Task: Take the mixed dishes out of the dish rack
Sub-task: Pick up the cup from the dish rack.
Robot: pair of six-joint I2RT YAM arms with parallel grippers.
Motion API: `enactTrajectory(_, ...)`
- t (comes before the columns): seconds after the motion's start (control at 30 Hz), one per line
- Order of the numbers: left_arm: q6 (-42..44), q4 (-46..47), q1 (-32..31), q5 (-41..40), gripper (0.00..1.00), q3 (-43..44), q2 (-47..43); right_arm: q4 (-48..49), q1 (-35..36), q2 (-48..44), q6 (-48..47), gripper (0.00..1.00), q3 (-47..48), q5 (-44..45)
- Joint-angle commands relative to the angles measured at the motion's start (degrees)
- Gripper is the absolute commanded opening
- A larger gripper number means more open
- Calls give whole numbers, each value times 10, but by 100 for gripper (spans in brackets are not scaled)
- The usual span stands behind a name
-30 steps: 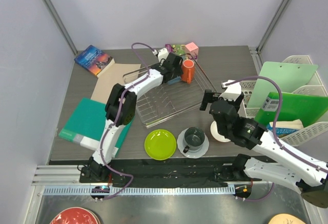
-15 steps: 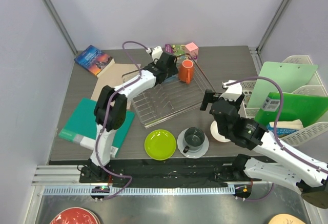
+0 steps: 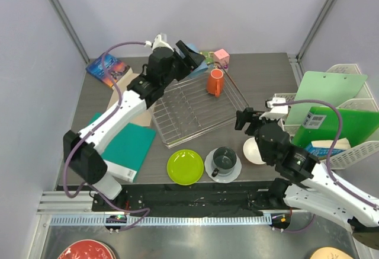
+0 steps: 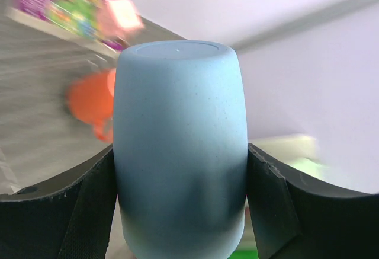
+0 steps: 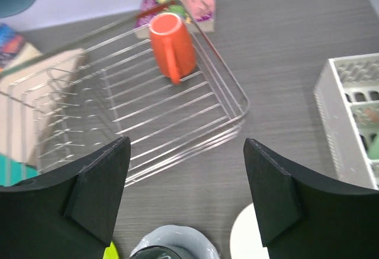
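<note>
At far left of the top view: a book (image 3: 108,69) at the upper left corner of the surface (image 3: 266,75), with a teal folder (image 3: 115,143) lower down. Next to the right, near top centre: left fingers (image 4: 59,211) clamped on the light blue cup (image 4: 177,152), one finger pressed against each side of its wall, closed end toward the top of the left wrist view. In the top view, cup located at the far rim of the dish rack (image 3: 195,108), to the upper left of the orange mug (image 3: 215,82); contact between cup and rack not discernible. Dish rack at centre frame, set askew on the surface, with the orange mug in its far right corner. Below the rack, on the surface toward the bottom edge: lime-green plate (image 3: 185,166), then just to its right the dark grey mug (image 3: 224,159) standing on the pale blue-white plate (image 3: 234,175). Further right: white bowl (image 3: 253,152), partly hidden by the right arm. Right fingers (image 5: 95,194) spread wide apart, gripping nothing, positioned just right of the rack's near right corner in the top view. In the right wrist view, rack and orange mug in the upper half of the frame, beyond the fingertips. At far right: white lattice baskets (image 3: 349,146) holding green boards (image 3: 328,93).
</note>
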Motion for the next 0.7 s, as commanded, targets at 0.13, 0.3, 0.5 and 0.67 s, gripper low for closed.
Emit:
enactTrajectory(0.13,-286,167,12,325,0,-163,-88,170,-2,-79,-62,80,-48,-128)
enactTrajectory(0.3,-345,205,4,349,0,-214,-131,231,-2,-80,-87,71,-64,-195)
enactTrajectory(0.5,-363,206,-8,325,0,-244,-158,301,-2,-43,-90,73,-83,-242)
enactTrajectory(0.67,-367,218,-11,324,0,-244,-158,307,-2,-5,-77,73,-70,-269)
